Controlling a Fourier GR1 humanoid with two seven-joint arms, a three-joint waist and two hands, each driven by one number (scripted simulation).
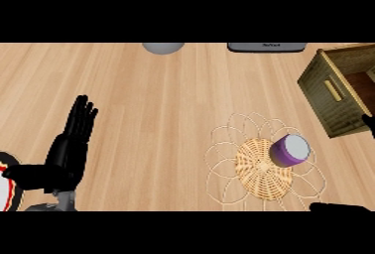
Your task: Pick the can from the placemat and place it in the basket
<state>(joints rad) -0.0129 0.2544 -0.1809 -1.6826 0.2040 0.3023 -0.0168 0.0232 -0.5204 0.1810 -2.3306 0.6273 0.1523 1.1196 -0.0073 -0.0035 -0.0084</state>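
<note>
The purple can (pixel 289 150) with a pale lid stands tilted on the woven placemat (pixel 258 174), right of centre in the frame, on the mat's upper right part. The left hand (pixel 70 149) rests at the left of the frame, spread flat and holding nothing, well apart from the can. Of the right hand (pixel 341 208) only two dark parts show, one at the lower right and one at the right edge by the basket (too little to tell how it is set), right of the can. The basket (pixel 326 94) sits at the upper right, near the mat.
</note>
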